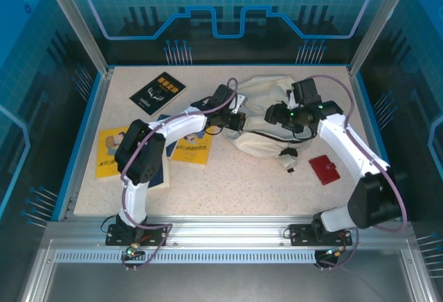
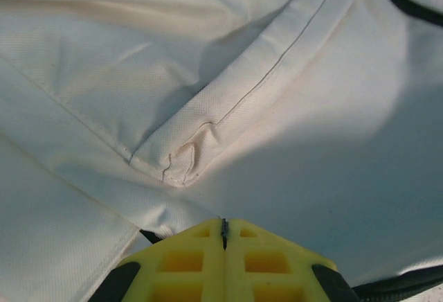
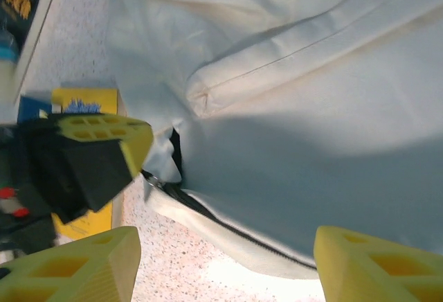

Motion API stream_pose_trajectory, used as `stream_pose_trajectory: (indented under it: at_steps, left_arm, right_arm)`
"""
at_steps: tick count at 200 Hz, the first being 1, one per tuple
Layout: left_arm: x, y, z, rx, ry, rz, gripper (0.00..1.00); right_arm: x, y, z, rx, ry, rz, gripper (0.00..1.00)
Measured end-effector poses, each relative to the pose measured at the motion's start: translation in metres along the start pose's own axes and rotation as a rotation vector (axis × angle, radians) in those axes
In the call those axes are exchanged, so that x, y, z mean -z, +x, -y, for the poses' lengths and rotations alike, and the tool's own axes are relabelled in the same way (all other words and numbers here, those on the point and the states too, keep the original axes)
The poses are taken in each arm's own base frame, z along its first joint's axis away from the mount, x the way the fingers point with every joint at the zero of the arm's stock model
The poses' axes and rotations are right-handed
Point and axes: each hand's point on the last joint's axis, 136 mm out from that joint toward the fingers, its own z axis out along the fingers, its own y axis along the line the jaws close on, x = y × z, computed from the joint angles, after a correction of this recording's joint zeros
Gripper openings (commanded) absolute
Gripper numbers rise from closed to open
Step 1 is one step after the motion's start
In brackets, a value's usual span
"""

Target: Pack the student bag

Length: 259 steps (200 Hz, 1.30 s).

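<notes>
Student bag [image 1: 261,143] lies flat at mid-back of the surface [image 1: 228,191]. It is cream fabric, and the zipper [image 3: 221,222] looks mostly closed. Both arms reach over it. Right gripper [image 1: 275,116] [image 3: 228,264] hangs wide just above the zipped edge with nothing between its fingers. Left gripper [image 1: 240,121] [image 2: 223,243] is clamped tight on a thin dark sliver at the bag's edge (likely the zipper pull [image 3: 155,180], not certain).

Risks:
- The pull is tiny and could slip out if tugged at an angle.
- Nothing pins the soft fabric, so it may bunch and drag instead of the zipper running.
- The right gripper could catch only one loose layer when it closes.
- The two grippers sit near each other, so an inward move risks a knock.

Counts:
- One bag.
- One black book [image 1: 158,94] at back left.
- One yellow book [image 1: 111,151] at far left, and a second yellow book [image 1: 192,148] beside the left arm (maybe another under that arm, hard to tell).
- One red wallet [image 1: 323,169] to the right of the bag.
- Books and wallet all lie apart from the bag, so packing looks not yet begun.
</notes>
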Motion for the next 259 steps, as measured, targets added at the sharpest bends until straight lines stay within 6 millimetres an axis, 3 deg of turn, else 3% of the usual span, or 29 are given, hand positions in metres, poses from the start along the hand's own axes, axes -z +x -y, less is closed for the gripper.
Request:
stream_pose_trajectory:
  at_steps: [22, 43, 57, 96, 112, 138, 171, 201, 234, 259]
  left_arm:
    - [0.019, -0.010, -0.010, 0.055, -0.010, 0.038, 0.37]
    - [0.037, -0.015, -0.020, 0.140, -0.019, 0.071, 0.50]
    - [0.047, -0.013, -0.025, 0.202, -0.025, 0.082, 0.53]
    - [0.062, 0.020, -0.028, 0.400, -0.015, 0.054, 0.53]
    - [0.061, 0.040, -0.027, 0.488, 0.007, 0.026, 0.52]
    - [0.052, 0.068, -0.023, 0.599, 0.047, -0.031, 0.53]
    - [0.046, 0.077, -0.005, 0.641, 0.087, -0.053, 0.52]
    - [0.035, 0.079, 0.008, 0.656, 0.116, -0.058, 0.51]
    - [0.017, 0.094, 0.002, 0.713, 0.085, -0.102, 0.47]
    - [0.009, 0.099, -0.002, 0.737, 0.071, -0.119, 0.40]
  right_arm:
    - [-0.032, 0.007, -0.005, 0.072, 0.004, -0.089, 0.66]
    - [-0.060, 0.015, -0.005, 0.107, 0.009, -0.164, 0.59]
    - [-0.074, 0.021, -0.005, 0.119, 0.001, -0.210, 0.57]
    - [-0.092, 0.049, -0.019, 0.165, -0.060, -0.303, 0.47]
    - [-0.096, 0.065, -0.025, 0.172, -0.095, -0.338, 0.46]
    - [-0.105, 0.092, -0.018, 0.167, -0.103, -0.403, 0.46]
    - [-0.126, 0.114, -0.013, 0.157, -0.102, -0.455, 0.43]
    - [-0.132, 0.116, -0.018, 0.135, -0.123, -0.458, 0.43]
    - [-0.133, 0.113, -0.019, 0.104, -0.138, -0.433, 0.43]
    - [-0.123, 0.107, -0.017, 0.064, -0.173, -0.398, 0.43]
